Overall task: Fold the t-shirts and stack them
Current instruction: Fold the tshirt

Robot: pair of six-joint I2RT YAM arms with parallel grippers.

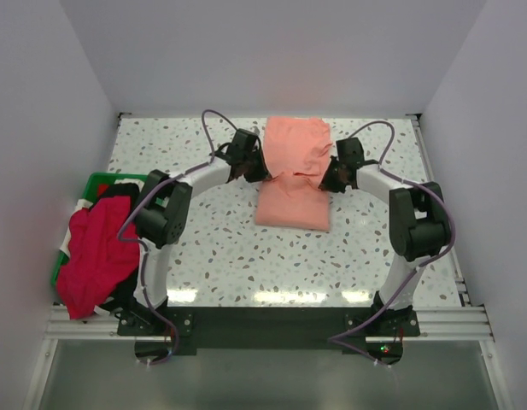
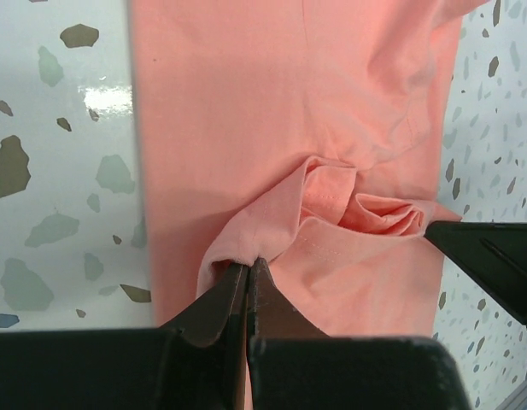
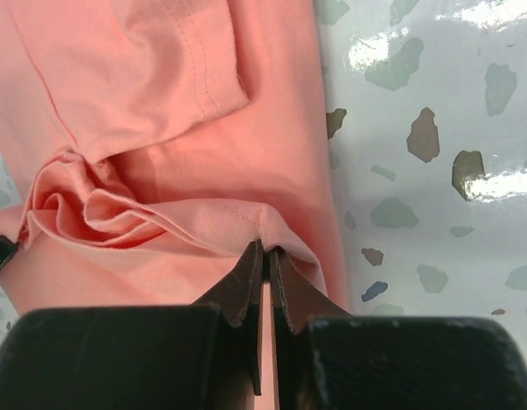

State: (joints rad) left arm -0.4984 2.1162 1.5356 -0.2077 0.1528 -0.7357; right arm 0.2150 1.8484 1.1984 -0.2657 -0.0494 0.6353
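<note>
The salmon-pink t-shirt [image 1: 290,209] lies partly folded on the speckled table [image 1: 220,256], towards its far middle. I see my left gripper [image 2: 248,265] pinched tight on a fold at the shirt's left edge, and my right gripper [image 3: 265,249] clamped on a fold at its right edge. Cloth bunches up between them. The crimson t-shirt [image 1: 92,252] drapes over the green bin [image 1: 101,181] at the table's left.

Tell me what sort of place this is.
Probably a robot test cell, not a home: plain white walls box in a speckled terrazzo-pattern tabletop, two black-and-white robot arms are bolted to an aluminium rail, and a green plastic bin holds a crumpled crimson cloth shirt.
</note>
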